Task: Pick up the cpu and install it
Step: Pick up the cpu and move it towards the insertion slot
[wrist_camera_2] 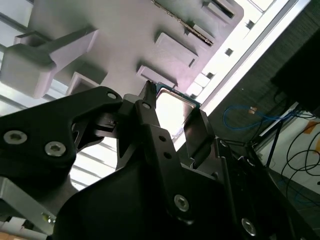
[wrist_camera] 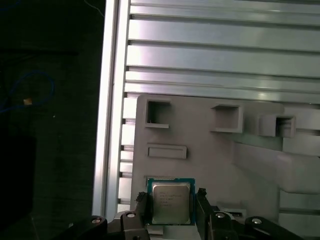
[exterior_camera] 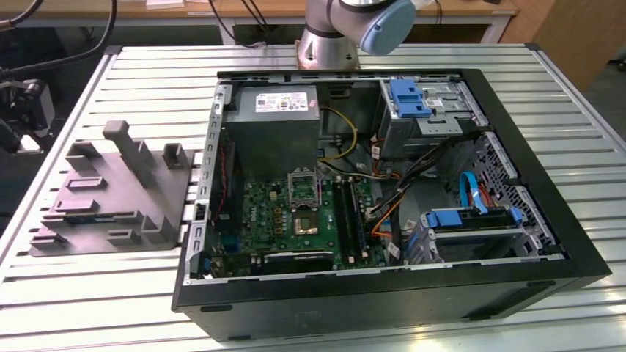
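Note:
The cpu [wrist_camera: 171, 202], a small square chip with a silvery top and green rim, sits between the two black fingers [wrist_camera: 141, 206] of my gripper [wrist_camera: 171, 209], which is shut on it. In the second wrist view the cpu [wrist_camera_2: 173, 108] shows bright between the fingertips of the gripper [wrist_camera_2: 172, 117], held over the grey plastic fixture [wrist_camera_2: 125, 35]. The fixture [wrist_camera: 210, 150] lies below the chip near the table's edge. In the exterior view the fixture [exterior_camera: 108, 198] rests on the slatted table at that view's left, beside the open computer case [exterior_camera: 382, 293].
Inside the case lies the green motherboard [exterior_camera: 293, 220] with a silver socket frame [exterior_camera: 302, 183], a power supply [exterior_camera: 278, 125], drive bays [exterior_camera: 426, 103] and loose cables [exterior_camera: 470, 191]. The arm's base [exterior_camera: 333, 37] stands behind the case. Beyond the table rail [wrist_camera: 107, 125] is dark floor.

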Available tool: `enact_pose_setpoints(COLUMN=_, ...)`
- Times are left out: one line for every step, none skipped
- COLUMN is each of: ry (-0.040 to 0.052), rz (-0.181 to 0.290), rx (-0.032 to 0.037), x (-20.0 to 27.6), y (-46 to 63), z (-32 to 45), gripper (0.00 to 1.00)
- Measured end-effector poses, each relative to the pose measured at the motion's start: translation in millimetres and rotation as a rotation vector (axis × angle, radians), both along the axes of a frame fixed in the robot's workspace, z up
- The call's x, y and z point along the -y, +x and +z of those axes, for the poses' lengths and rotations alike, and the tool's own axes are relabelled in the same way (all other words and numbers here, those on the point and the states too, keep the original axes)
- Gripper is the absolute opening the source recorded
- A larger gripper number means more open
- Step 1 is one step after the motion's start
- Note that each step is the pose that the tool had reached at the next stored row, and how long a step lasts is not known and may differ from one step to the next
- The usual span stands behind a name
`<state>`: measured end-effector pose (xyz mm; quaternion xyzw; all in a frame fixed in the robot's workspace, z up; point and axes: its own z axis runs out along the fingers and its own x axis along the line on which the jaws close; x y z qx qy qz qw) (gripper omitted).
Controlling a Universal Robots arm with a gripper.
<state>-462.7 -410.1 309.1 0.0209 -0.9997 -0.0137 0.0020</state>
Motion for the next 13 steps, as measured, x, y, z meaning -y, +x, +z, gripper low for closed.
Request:
enact_pose_setpoints(ry=0.0, rz=0.0, rx=-0.0001, x=0.0, y=0.0, z=2.7, gripper=0.47)
enact_pose_setpoints(ry=-0.0001, rz=0.0, rx=-0.0002, x=0.0, y=0.0, z=5.4, gripper=0.47)
enact_pose_setpoints(ry=-0.0001, rz=0.0, rx=-0.0003, x=0.0, y=0.0, z=8.1, gripper=0.47)
enact_pose_setpoints(ry=0.0, rz=0.0, rx=-0.0003, x=0.0, y=0.0, z=11.2, gripper=0.47)
enact_pose_setpoints(ry=0.0, rz=0.0, rx=-0.0003, x=0.0, y=0.0, z=14.2, gripper=0.47)
enact_pose_setpoints(ry=-0.0001, rz=0.0, rx=-0.0005, x=0.0, y=0.0, z=17.3, gripper=0.47)
enact_pose_setpoints(ry=-0.0001, rz=0.0, rx=-0.0005, x=0.0, y=0.0, z=20.2, gripper=0.47)
enact_pose_setpoints(ry=-0.0001, rz=0.0, rx=-0.0008, x=0.0, y=0.0, z=23.3, gripper=0.47)
enact_pose_setpoints(ry=-0.0001, rz=0.0, rx=-0.0008, x=0.0, y=0.0, z=26.5, gripper=0.47)
enact_pose_setpoints(ry=-0.0002, rz=0.0, rx=-0.0009, x=0.0, y=0.0, z=29.5, gripper=0.47)
enact_pose_setpoints(ry=-0.0002, rz=0.0, rx=-0.0011, x=0.0, y=0.0, z=32.7, gripper=0.47)
enact_pose_setpoints(ry=-0.0003, rz=0.0, rx=-0.0011, x=0.0, y=0.0, z=35.6, gripper=0.47)
enact_pose_setpoints(ry=-0.0003, rz=0.0, rx=-0.0013, x=0.0, y=0.0, z=38.5, gripper=0.47)
